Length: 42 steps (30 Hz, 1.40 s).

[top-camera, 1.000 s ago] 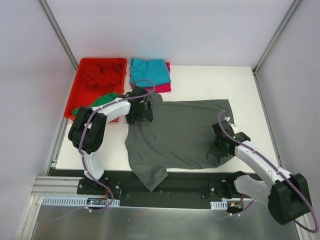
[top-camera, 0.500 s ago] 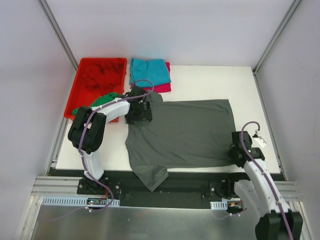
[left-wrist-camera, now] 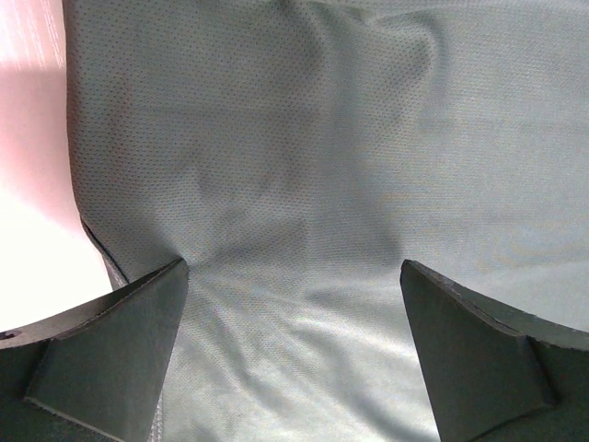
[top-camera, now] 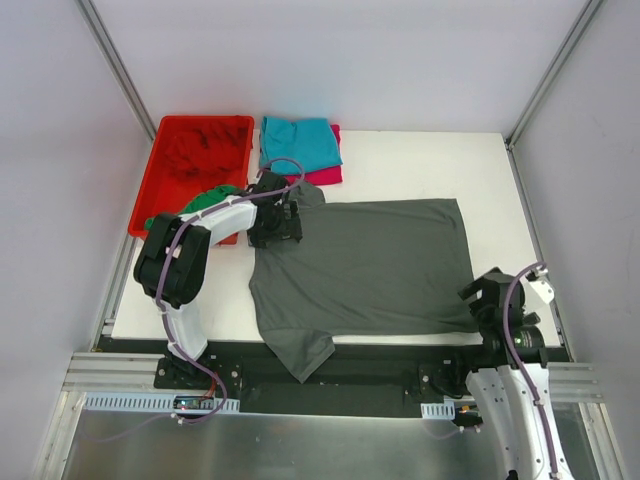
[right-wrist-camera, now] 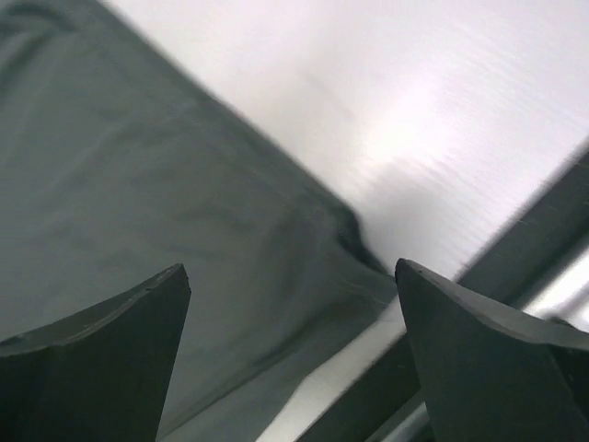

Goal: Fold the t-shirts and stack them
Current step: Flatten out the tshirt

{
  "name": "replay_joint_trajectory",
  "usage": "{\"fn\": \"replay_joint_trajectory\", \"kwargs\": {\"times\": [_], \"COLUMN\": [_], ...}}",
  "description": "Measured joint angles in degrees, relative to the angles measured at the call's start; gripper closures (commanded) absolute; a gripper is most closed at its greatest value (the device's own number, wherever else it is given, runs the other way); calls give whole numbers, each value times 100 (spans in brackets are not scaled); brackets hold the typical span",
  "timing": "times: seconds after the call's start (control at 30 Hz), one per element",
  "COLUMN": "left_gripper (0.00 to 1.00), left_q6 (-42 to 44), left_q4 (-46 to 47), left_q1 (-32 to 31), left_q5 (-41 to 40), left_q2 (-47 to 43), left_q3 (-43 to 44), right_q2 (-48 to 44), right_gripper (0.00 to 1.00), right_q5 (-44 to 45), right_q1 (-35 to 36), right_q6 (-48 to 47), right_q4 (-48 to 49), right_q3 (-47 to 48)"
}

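A dark grey t-shirt (top-camera: 365, 268) lies spread flat on the white table (top-camera: 420, 165), one sleeve hanging over the near edge. My left gripper (top-camera: 277, 226) is open, its fingers (left-wrist-camera: 120, 350) resting on the cloth (left-wrist-camera: 304, 166) at the shirt's left end. My right gripper (top-camera: 487, 298) is open above the shirt's near right corner (right-wrist-camera: 363, 272), with nothing between its jaws. A folded teal t-shirt (top-camera: 299, 140) lies on a folded magenta one (top-camera: 325, 176) at the back. A green t-shirt (top-camera: 205, 202) hangs over the bin's edge, and red cloth (top-camera: 200, 150) lies in the bin.
A red plastic bin (top-camera: 152, 190) stands at the back left corner. The table's near edge and a dark rail (right-wrist-camera: 479, 295) run just beside the right gripper. Grey walls close in the table on three sides.
My right gripper has let go of the dark grey t-shirt's near right corner, opened, and drawn back towards the near right edge. The corner now lies flat. The left arm has stayed put.
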Motion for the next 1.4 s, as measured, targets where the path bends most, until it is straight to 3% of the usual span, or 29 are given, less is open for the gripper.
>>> {"fn": "replay_joint_trajectory", "kwargs": {"times": [0.1,0.2,0.27,0.37,0.6,0.83,1.03,1.4], "left_gripper": [1,1,1,1,1,1,1,1], "left_q6": [0,2,2,-22,-188,-214,-267,-181], "left_q4": [9,9,13,11,-4,70,98,98], "left_q1": [0,0,0,-7,-94,-109,131,603], "left_q5": [50,192,280,328,319,339,496,385], "left_q2": [-28,-59,-151,-476,-1281,-616,-269,334], "left_q3": [-26,-37,-96,-323,-728,-782,-376,448], "right_q2": [72,511,1224,2295,4430,6367,7001,7250], "right_gripper": [4,4,4,4,4,4,4,4], "right_q5": [-688,-1910,-2796,-3401,-3287,-3060,-3117,-3499], "right_q1": [0,0,2,2,2,0,-120,-280], "right_q6": [-472,-804,-1040,-1368,-1882,-2092,-2168,-2490], "right_q4": [540,1388,2074,2549,3032,3351,3539,3648], "right_q3": [83,2,-35,79,778,1755,2326,2599]}}
